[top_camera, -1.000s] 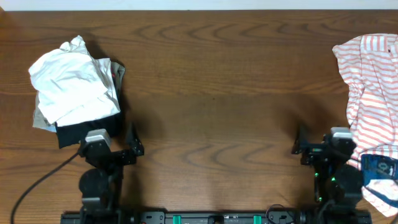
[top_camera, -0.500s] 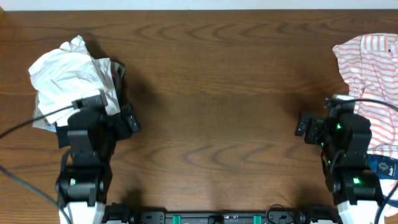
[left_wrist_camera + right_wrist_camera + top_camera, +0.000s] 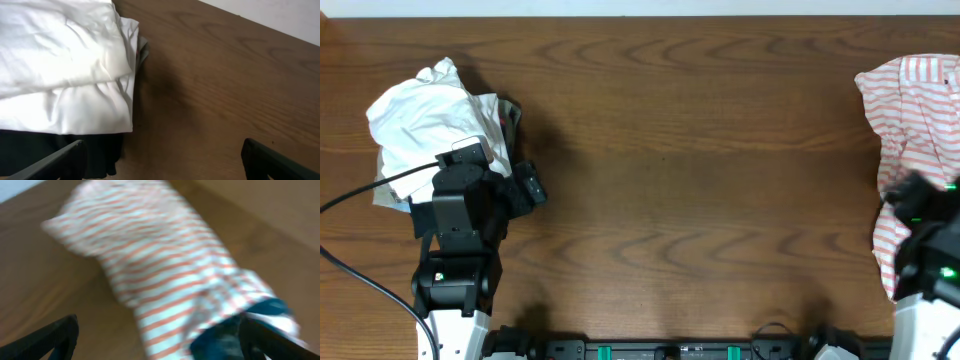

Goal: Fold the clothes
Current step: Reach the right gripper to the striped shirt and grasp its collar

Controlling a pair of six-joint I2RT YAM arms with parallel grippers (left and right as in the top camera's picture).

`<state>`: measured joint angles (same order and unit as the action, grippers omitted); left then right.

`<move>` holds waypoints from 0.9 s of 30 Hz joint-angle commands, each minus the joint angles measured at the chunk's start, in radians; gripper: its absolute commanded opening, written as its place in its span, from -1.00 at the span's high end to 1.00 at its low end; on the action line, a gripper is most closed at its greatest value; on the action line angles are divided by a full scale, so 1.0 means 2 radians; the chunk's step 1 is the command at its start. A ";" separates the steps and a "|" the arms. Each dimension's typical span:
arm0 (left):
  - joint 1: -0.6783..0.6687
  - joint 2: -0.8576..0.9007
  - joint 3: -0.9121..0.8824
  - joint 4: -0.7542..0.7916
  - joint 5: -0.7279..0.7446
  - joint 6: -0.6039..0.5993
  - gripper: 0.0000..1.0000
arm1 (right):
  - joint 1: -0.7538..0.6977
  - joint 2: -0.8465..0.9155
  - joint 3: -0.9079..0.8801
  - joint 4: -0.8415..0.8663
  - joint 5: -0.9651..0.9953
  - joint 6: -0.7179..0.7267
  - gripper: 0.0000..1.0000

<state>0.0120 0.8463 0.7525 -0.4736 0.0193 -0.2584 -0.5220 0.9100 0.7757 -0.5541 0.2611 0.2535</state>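
Right gripper (image 3: 160, 342) is hovering wide open and empty over the shirt (image 3: 160, 270); left gripper (image 3: 162, 162) is hanging open, empty, beside the white pile (image 3: 60, 65).

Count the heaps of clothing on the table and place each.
2: a stack topped by a white garment at the left; the striped shirt at the right edge, partly hidden under the right arm.

Soft matt cloth on a wooden table (image 3: 670, 150)
The table is dark brown wood with flowing grain and a faint satin sheen. The striped shirt (image 3: 920, 100) is thin, soft cloth, matt and rumpled, and its dark blue label patch (image 3: 225, 337) is too blurred to tell the finish. The white garment (image 3: 60, 65) is smooth matt fabric with gentle creases, over a black garment (image 3: 30, 150) of dull dark cloth
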 commanded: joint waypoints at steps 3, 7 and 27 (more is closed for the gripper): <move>0.001 0.001 0.013 0.000 -0.001 -0.003 -0.96 | -0.114 0.078 0.003 -0.003 -0.004 0.020 -0.99; 0.001 0.008 0.013 -0.001 -0.001 -0.003 -0.96 | -0.171 0.142 0.003 0.008 -0.002 0.049 -0.99; 0.001 0.010 0.013 0.000 -0.001 -0.003 -0.96 | -0.217 0.316 0.003 0.141 -0.101 0.043 -0.79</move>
<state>0.0120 0.8639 0.7525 -0.4728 0.0193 -0.2588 -0.9501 1.5223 0.7769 -0.2745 0.0727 0.3279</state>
